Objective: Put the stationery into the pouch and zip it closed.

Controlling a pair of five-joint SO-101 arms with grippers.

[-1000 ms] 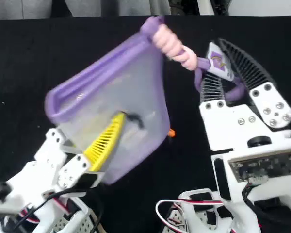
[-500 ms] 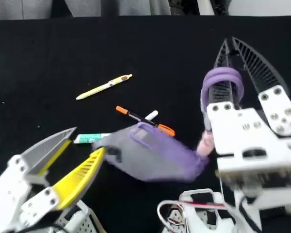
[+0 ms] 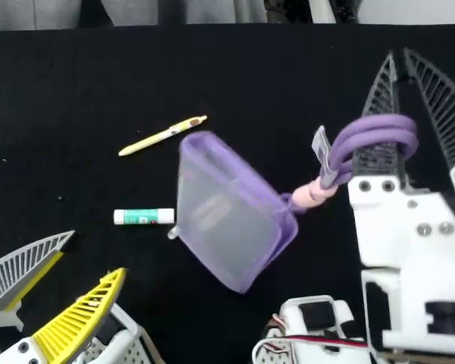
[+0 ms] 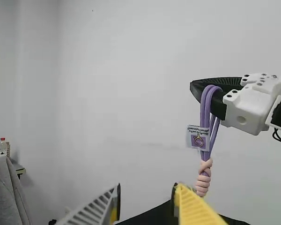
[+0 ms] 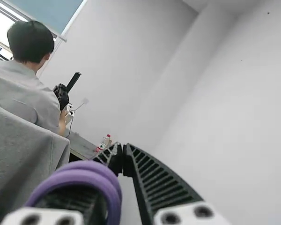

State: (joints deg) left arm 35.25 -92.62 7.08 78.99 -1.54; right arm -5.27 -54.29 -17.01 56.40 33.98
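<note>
**Robotics test bench in a bare white room**

A black-draped table [image 3: 76, 76] carries exposed servo wiring [image 3: 303, 343] at six o'clock. Plain white walls [image 4: 131, 70], a high window [image 5: 35, 10] and small bottles [image 5: 104, 140] suggest an office-like lab.

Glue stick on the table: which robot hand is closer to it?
Left. The left gripper is well above the glue stick, on its near side. The right gripper is far off, holding up the purple pouch.

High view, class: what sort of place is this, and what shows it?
Probably an indoor robotics lab or workroom: a robot arm at a black table, with a plain white wall behind.
</note>
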